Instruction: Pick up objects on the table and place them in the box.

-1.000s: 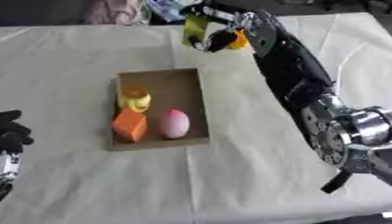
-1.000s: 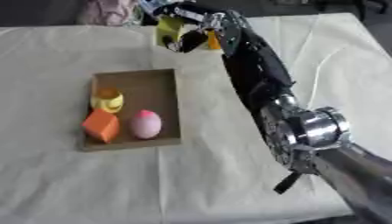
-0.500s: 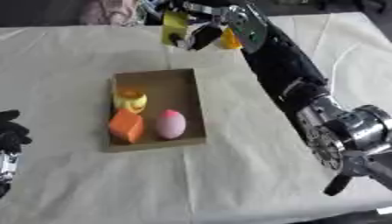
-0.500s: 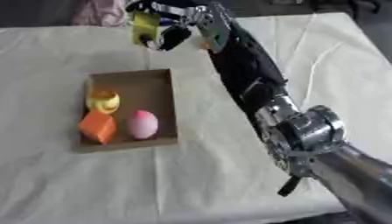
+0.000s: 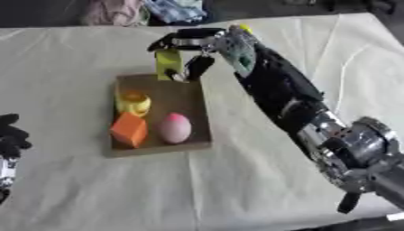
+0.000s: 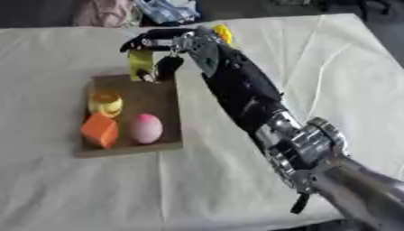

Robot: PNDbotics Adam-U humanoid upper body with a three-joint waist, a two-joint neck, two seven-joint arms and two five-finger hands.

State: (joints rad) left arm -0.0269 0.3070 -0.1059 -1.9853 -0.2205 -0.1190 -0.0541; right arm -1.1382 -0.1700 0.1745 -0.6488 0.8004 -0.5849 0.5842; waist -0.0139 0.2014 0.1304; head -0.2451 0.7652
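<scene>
A shallow brown cardboard box (image 5: pixel 192 98) lies left of centre on the white cloth. In it sit a yellow cup-like piece (image 5: pixel 132 102), an orange block (image 5: pixel 129 130) and a pink ball (image 5: pixel 175 127). My right hand (image 5: pixel 192 43) reaches in from the lower right and hangs over the box's far edge. Its fingers are curled round a yellow-green block that dangles above the box's far end. My left hand (image 5: pixel 9 135) rests at the left edge, away from the box, with relaxed fingers.
A small yellow thing (image 6: pixel 224 32) lies on the cloth just behind my right wrist. Bundled cloths (image 5: pixel 142 10) lie beyond the table's far edge. White cloth (image 5: pixel 71 189) spreads in front of and to the right of the box.
My right hand has carried the yellow-green object leftward and toward me, from beyond the box's far right corner to over its far end.
</scene>
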